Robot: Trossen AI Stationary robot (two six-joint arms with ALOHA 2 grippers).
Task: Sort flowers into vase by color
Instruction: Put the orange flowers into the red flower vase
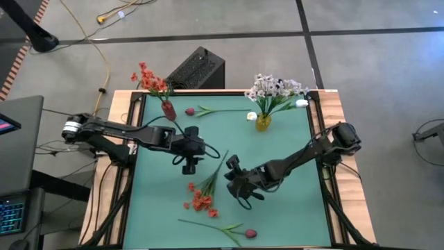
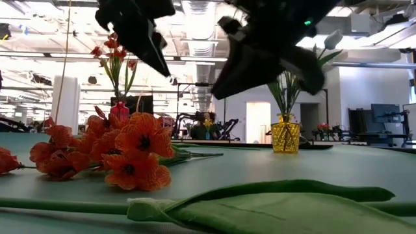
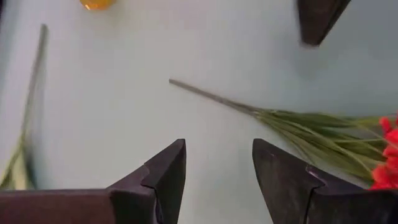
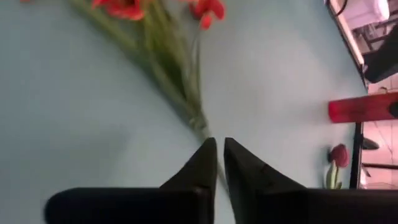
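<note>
Between both grippers lies the orange-red spray (image 1: pixel 203 192), stem toward right gripper (image 1: pixel 229 164).

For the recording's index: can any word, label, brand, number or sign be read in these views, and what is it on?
None can be read.
Red vase, yellow vase, green mat: no print shows.
Black box behind the table: no legible marking.
Laptop screen at the high view's left edge: lit, far too small to read.
Room behind in the low view: no sign is legible.
</note>
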